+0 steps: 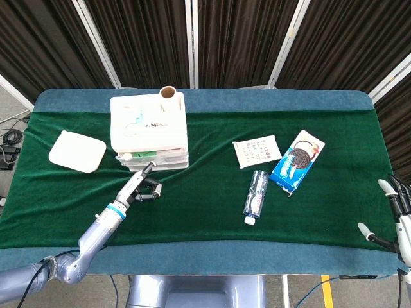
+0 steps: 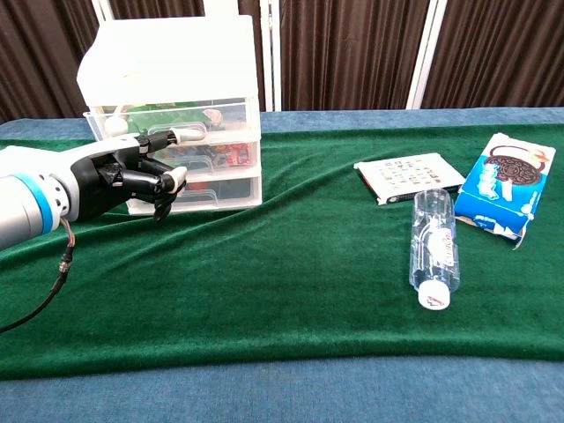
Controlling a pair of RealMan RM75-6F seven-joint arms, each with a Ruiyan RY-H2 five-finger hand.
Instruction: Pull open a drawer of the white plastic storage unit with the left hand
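The white plastic storage unit (image 1: 149,125) stands at the back left of the green cloth, seen front-on in the chest view (image 2: 167,62) with three clear drawers. Its top drawer (image 2: 220,115) sits slightly out, and a strip of green contents shows from above. My left hand (image 2: 132,176) is in front of the unit with most fingers curled. One outstretched finger reaches the top drawer's handle (image 2: 189,134). In the head view the left hand (image 1: 144,186) touches the unit's front edge. My right hand (image 1: 393,208) hangs off the table's right edge, fingers apart and empty.
A white square lid (image 1: 77,151) lies left of the unit, and a cardboard tube (image 1: 167,93) stands on top of it. A clear bottle (image 2: 434,247), a blue cookie box (image 2: 504,183) and a flat card packet (image 2: 410,176) lie at centre right.
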